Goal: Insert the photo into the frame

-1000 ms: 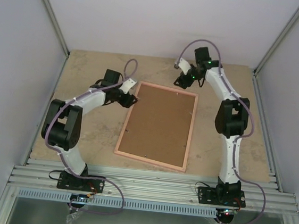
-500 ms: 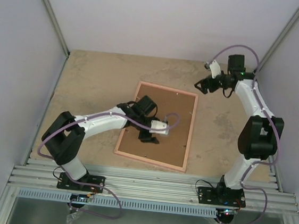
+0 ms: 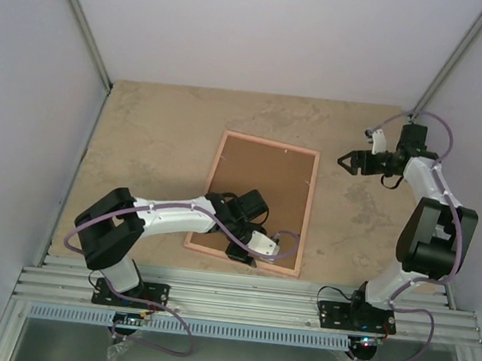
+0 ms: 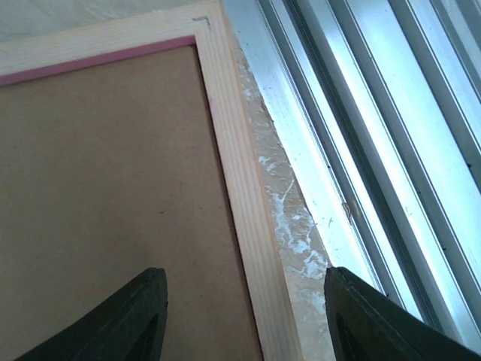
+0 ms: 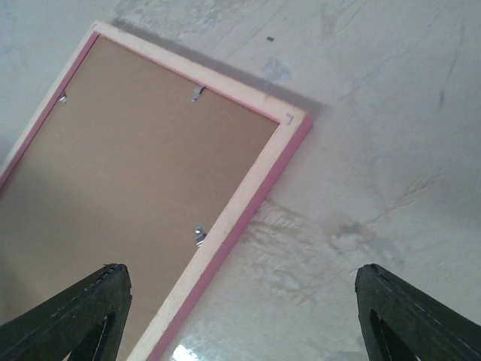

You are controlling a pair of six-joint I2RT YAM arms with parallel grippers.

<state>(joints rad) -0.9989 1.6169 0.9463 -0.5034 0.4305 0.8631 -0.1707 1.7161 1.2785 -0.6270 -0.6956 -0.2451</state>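
The frame [image 3: 309, 213] lies back side up on the surface [image 3: 151, 137], between the centre and the near edge, with its long sides running toward the far edge. A brown backing board [image 3: 261, 191] fills it, with metal clips [image 5: 199, 235] along its rim. The left jaws are open and empty over the middle of the frame's near rail, straddling it. The right jaws are open and empty, raised near the right edge, well apart from the frame.
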